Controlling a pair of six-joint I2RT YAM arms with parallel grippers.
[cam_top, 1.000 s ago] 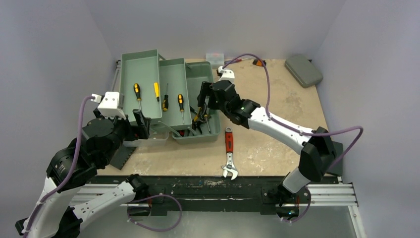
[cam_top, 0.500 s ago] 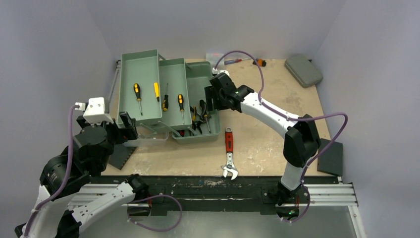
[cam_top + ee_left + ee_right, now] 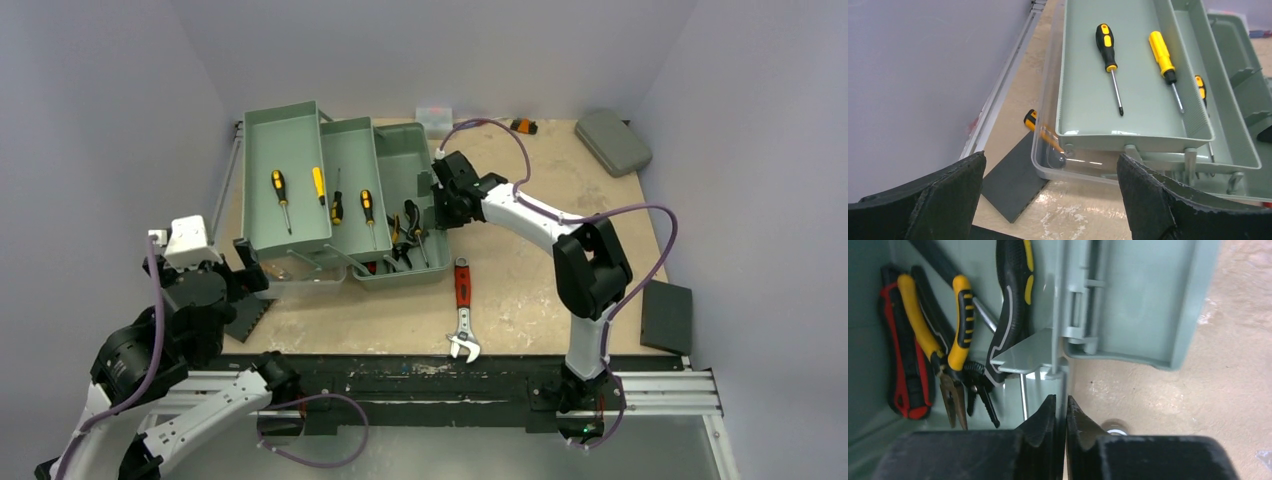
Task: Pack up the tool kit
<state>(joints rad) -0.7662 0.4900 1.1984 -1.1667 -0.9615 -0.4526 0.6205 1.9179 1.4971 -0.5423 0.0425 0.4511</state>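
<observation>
Since the earlier frame our right hand (image 3: 441, 208) has come down onto the toolbox (image 3: 404, 152) and closed, while our left hand (image 3: 252, 262) has drawn back near-left. The right fingers (image 3: 1045, 415) now pinch the toolbox's thin right wall, probably to steady it or fold the trays (image 3: 290, 150) in. The left hand hangs spread and empty, clear of the trays. The toolbox stands open, far left on the worktop (image 3: 520, 290). A wrench (image 3: 462, 300) lies outside it, so packing looks unfinished.
</observation>
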